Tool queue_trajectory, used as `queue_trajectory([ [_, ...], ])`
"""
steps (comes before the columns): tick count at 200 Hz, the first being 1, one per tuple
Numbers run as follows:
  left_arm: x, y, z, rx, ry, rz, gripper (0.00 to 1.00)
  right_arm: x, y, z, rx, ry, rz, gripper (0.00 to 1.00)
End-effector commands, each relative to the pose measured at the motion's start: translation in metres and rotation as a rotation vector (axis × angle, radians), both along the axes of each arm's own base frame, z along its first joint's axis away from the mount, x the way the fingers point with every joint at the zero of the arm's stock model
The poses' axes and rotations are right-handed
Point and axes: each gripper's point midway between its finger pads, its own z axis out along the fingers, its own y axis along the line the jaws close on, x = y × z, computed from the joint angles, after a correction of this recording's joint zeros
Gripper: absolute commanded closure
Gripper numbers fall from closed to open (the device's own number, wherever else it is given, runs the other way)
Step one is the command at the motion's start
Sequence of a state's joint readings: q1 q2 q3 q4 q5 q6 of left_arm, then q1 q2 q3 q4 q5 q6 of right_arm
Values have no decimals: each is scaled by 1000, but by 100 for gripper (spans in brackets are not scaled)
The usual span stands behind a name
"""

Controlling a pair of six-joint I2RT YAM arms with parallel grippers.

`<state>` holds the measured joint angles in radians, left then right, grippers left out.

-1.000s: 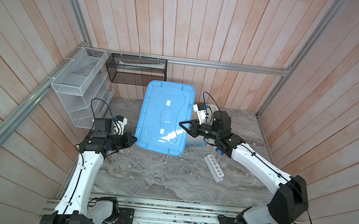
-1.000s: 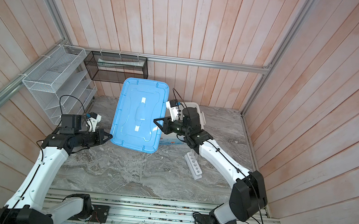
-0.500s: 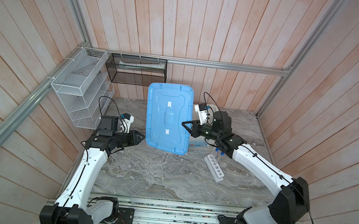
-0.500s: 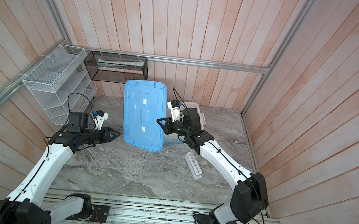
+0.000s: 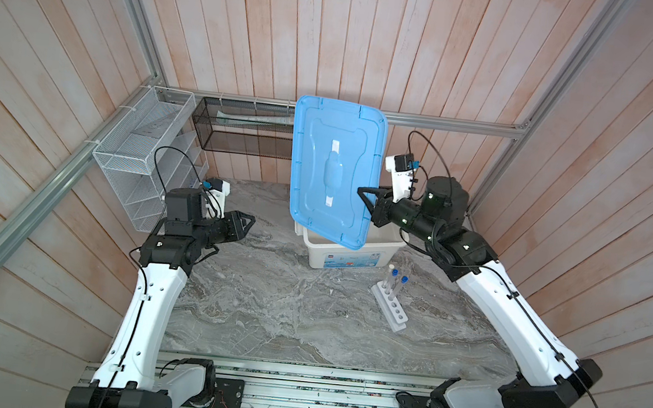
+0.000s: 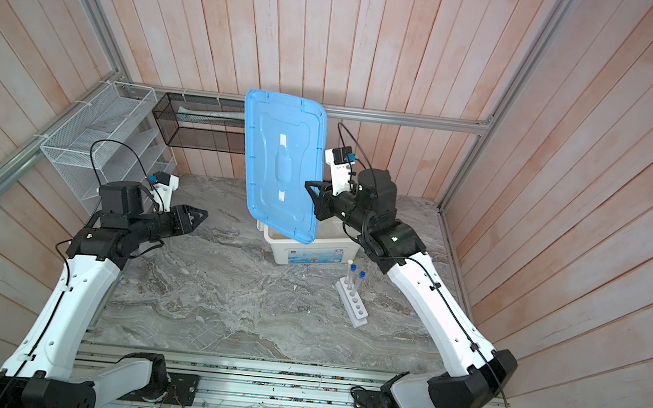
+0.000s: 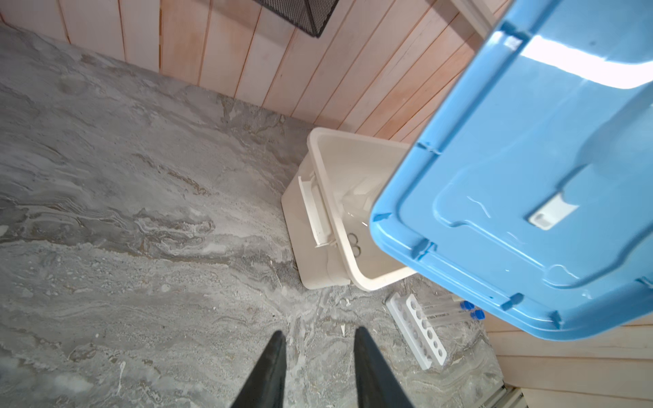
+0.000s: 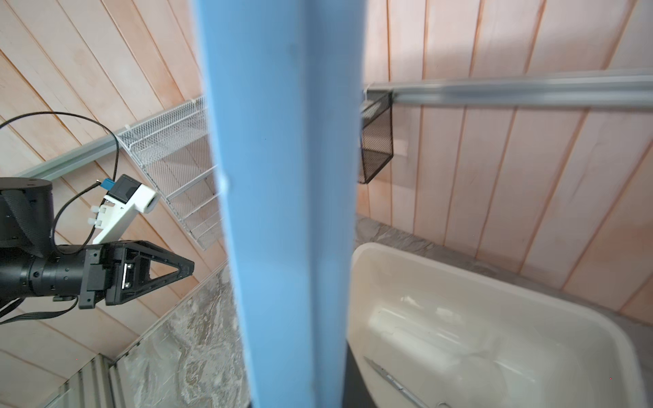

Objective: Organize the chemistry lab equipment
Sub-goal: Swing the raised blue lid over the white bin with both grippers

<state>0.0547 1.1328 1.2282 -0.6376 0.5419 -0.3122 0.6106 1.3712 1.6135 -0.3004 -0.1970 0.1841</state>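
My right gripper point(image 5: 361, 192) point(image 6: 307, 186) is shut on the edge of a blue lid point(image 5: 332, 172) point(image 6: 279, 166) point(image 8: 282, 176), holding it upright over an open white bin point(image 5: 352, 256) point(image 6: 306, 255) point(image 8: 388, 249). A thin silver pen-like tool point(image 8: 392, 379) and the handles of the scissors point(image 7: 355, 243) show inside the bin. A white six-hole rack point(image 5: 388, 308) point(image 6: 353, 302) point(image 7: 420, 332) stands in front of the bin with two blue-capped tubes point(image 5: 396, 282) point(image 6: 354, 277) in it. My left gripper point(image 5: 251, 221) point(image 6: 204, 216) point(image 7: 318, 335) hangs open and empty, left of the lid.
A white wire-mesh rack point(image 5: 141, 159) hangs on the left wall and a black mesh basket point(image 5: 241, 132) on the back wall. The marble tabletop point(image 5: 283, 313) spreads between both arms. The lid hides part of the bin and the back wall.
The left gripper let go of the lid's left edge, opened and drew back. The right gripper swung the lid from a tilted lie to upright and lifted it, uncovering the bin.
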Motion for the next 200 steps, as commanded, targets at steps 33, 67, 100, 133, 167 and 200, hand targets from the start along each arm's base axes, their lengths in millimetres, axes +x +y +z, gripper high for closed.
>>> queue_trajectory([
  [33, 21, 5, 33, -51, -111, 38, 65, 7, -84, 29, -227, -155, -386, 92],
  [67, 29, -9, 25, 39, -104, 20, 65, 16, -110, 15, -462, -232, -606, 92],
  [100, 33, -15, 17, 34, -94, 20, 65, 24, -101, -2, -718, -306, -725, 92],
  [133, 33, -21, 11, 36, -86, -9, 65, 23, -81, -9, -891, -402, -778, 90],
  [167, 32, -25, -2, 45, -67, -29, 65, 28, -69, -28, -1056, -472, -809, 90],
  [200, 31, -24, -12, 49, -56, -26, 65, 27, -55, -57, -1136, -513, -750, 91],
])
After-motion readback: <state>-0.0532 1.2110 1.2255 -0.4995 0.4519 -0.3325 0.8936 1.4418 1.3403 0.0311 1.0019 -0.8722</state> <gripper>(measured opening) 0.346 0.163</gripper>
